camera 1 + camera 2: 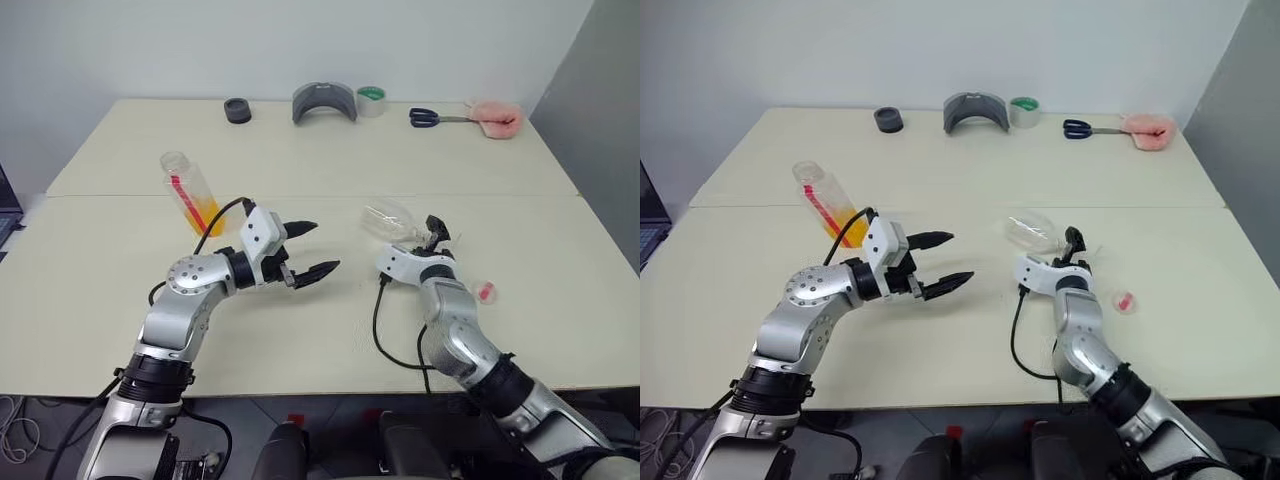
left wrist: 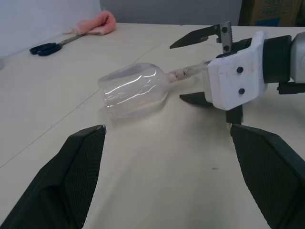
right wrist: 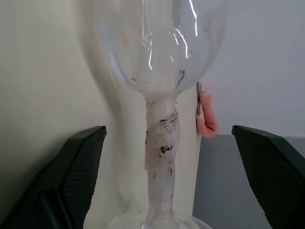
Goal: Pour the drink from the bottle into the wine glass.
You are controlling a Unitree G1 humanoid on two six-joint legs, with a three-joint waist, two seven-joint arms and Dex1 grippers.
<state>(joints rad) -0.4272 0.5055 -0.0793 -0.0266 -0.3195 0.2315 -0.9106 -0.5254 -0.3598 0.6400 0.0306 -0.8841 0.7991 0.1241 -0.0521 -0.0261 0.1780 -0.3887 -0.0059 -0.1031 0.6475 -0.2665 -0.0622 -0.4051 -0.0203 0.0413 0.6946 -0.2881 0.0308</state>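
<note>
The wide cream-coloured desk, made of two tops joined along a seam, carries everything. The left claw is held well above the surface near the middle, its two black fingers spread apart and gripping nothing, pointing toward the right arm. The right claw reaches forward on the right side with its fingers also spread wide; they stand on either side of the stem, and no pad presses it.

The small clear plastic bottle with a red vertical strip stands upright on the left of the desk, just behind the left arm, uncapped, with the translucent orange-yellow drink filling its lower part. The clear stemmed wine glass lies on its side right of centre, bowl toward the left claw, its tape-wrapped stem running between the right claw's open fingers.

Along the far edge stand a grey curved piece, a pink fluffy cloth, a roll of tape with a green core, blue-handled scissors and a small dark round ring. A small red-and-white cap lies just right of the right arm.
</note>
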